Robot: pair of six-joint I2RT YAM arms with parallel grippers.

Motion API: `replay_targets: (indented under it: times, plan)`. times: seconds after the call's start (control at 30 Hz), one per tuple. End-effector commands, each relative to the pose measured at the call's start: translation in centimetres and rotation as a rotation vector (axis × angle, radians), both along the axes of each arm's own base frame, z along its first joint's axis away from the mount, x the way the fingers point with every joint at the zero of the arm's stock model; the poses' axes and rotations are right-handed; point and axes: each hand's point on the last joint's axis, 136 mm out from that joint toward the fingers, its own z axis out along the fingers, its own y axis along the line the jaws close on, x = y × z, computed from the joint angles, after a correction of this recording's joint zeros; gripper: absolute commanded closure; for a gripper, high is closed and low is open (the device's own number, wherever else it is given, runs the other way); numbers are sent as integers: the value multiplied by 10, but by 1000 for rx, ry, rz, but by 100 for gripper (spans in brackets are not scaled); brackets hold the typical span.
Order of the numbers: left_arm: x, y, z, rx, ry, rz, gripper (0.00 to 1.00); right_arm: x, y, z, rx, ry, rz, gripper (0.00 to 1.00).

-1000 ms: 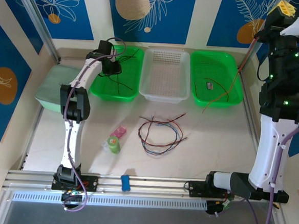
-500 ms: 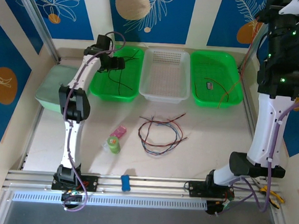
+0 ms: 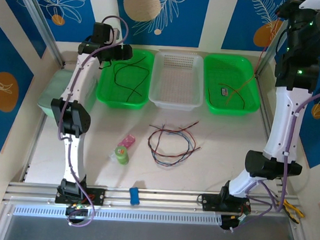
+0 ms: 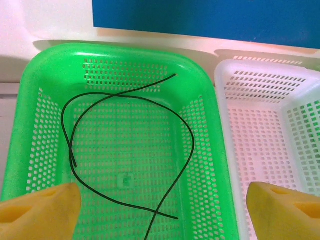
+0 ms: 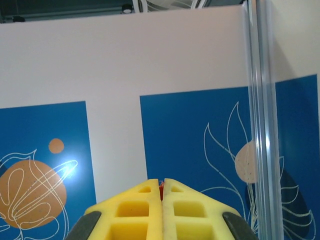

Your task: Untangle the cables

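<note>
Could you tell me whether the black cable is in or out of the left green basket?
In: the black cable lies looped on the floor of the left green basket, within its walls.

- Left hand: fingers now spread wide; lifted out of the left green basket to its upper-left rim.
- Black cable: released, now lying loose in that basket.
- Right arm: still high, in the frame's upper-right corner.
- Red cable: pinched in the right hand; its end now trails in the right green basket, off the bench.
</note>
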Motion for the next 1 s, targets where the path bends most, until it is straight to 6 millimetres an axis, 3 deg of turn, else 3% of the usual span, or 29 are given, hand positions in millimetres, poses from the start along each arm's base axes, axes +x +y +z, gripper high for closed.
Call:
replay_targets:
  times: [0.0,0.1,0.3,0.5,0.7,0.97]
  plan:
    - [-23,-11,21,-38,-10,-32,14,0,-5,15,9,-68,-9,100]
    - [-39,-17,24,-41,-18,-49,14,12,-12,11,20,-61,-9,100]
    - [-65,-22,37,-37,-47,-63,14,23,-6,14,14,-72,31,100]
    - [-83,-19,45,-32,-66,-61,14,45,-5,-2,24,-40,62,100]
    - [-104,-16,41,-1,-34,-75,14,71,-1,-49,65,116,55,100]
    - [-140,-12,40,-16,-56,-51,15,100,-13,-127,160,286,35,100]
